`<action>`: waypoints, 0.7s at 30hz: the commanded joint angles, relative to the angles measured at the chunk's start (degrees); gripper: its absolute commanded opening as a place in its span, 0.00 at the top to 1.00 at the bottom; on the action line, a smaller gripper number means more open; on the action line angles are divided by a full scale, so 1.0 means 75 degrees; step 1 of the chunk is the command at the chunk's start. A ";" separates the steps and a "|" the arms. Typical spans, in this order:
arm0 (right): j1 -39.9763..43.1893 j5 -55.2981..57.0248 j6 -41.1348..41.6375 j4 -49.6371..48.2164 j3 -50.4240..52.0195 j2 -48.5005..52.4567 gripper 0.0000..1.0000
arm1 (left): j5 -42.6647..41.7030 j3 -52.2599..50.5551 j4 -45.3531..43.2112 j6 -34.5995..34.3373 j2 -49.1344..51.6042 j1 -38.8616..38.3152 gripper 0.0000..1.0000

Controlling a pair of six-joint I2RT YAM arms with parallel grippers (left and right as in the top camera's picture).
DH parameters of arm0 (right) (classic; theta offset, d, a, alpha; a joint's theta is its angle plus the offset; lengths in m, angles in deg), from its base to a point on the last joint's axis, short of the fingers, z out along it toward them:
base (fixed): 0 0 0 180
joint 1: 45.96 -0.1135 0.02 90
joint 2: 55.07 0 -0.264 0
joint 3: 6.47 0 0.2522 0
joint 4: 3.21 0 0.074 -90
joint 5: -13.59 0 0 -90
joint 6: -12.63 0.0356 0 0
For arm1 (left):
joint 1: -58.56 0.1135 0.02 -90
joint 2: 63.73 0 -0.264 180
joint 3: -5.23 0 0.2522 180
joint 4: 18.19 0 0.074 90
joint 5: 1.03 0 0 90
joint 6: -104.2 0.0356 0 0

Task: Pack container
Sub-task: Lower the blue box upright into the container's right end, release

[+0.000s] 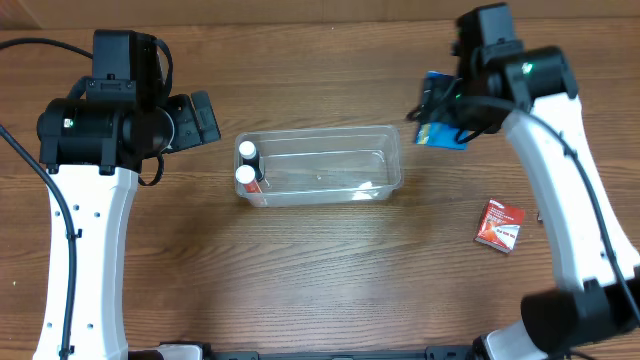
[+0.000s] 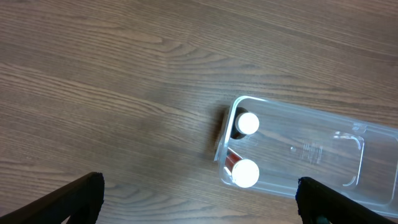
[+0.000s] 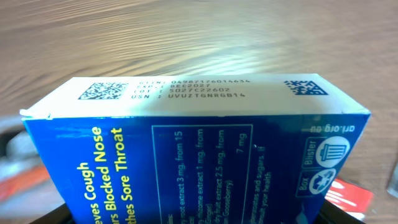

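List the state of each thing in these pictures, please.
container: open, no lid
bottles: two, capped, standing inside the container
blue box: gripped, lifted
red box: lying flat, untouched
left gripper: open, empty
right gripper: shut on the blue box

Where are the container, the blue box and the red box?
container (image 1: 320,172): overhead view, bare floor of the tub.
blue box (image 3: 186,155): right wrist view, printed blue face.
red box (image 1: 499,225): overhead view, middle of its top face.
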 commanded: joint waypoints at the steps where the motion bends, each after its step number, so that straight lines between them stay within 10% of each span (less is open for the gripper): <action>1: -0.0769 0.0047 -0.0143 -0.0009 -0.0012 0.0041 0.23 | -0.0070 0.0096 -0.0009 0.0143 0.0023 0.0026 0.00; 21: -0.1722 0.0041 -0.0178 -0.2859 0.2553 0.1008 0.22 | -0.0070 0.0096 -0.0009 0.0146 0.0023 0.0026 0.00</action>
